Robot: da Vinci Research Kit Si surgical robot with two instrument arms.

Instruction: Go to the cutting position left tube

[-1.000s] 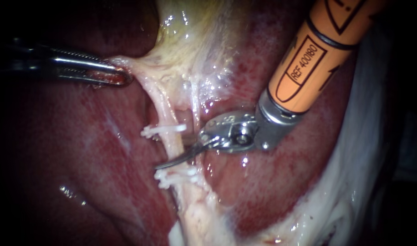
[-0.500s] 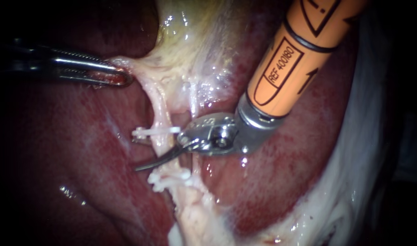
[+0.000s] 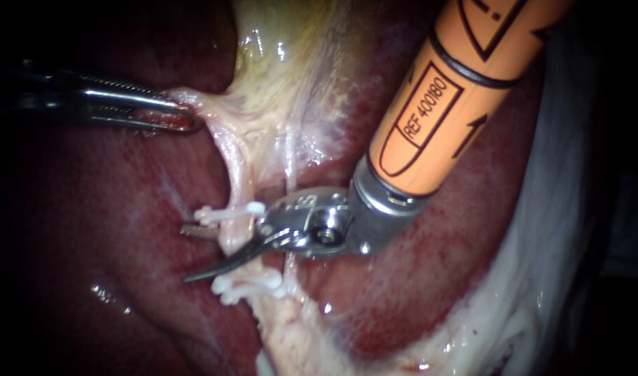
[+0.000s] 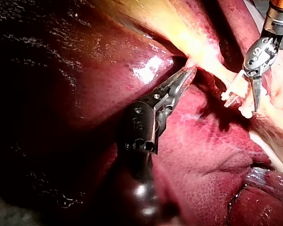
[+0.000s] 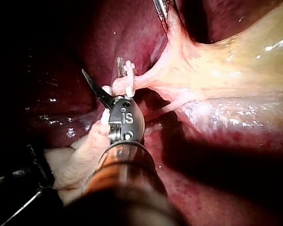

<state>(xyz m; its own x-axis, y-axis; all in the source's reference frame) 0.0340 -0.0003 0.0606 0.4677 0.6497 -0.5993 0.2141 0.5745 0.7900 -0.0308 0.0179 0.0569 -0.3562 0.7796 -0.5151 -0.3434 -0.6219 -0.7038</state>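
blades now straddle the left tube between its clips

at the far left, the left instrument (image 3: 185, 120) has not shifted. its jaws are closed tight on a fold of pale tissue (image 3: 214, 104), drawing it leftward over the liver (image 3: 110, 230) so the strands below stand taut. next comes the left tube (image 3: 241, 174), running down from that fold, with an upper clip (image 3: 228, 211) and a lower clip (image 3: 249, 284) on it. the lower one looks clumped, and i cannot tell whether it is more than one. a thinner second tube (image 3: 289, 157) lies just to its right.

from the upper right, the right instrument (image 3: 197, 252) has slid leftward over the last second. its blades now stand parted with the left tube between them, in the gap between the clips: one blade crosses in front, and the tip of the other shows behind. they grip nothing. the tube and clips have been nudged slightly left. i judge the cutting position reached, or very nearly.

count: two instruments, two tubes, two clip sites.
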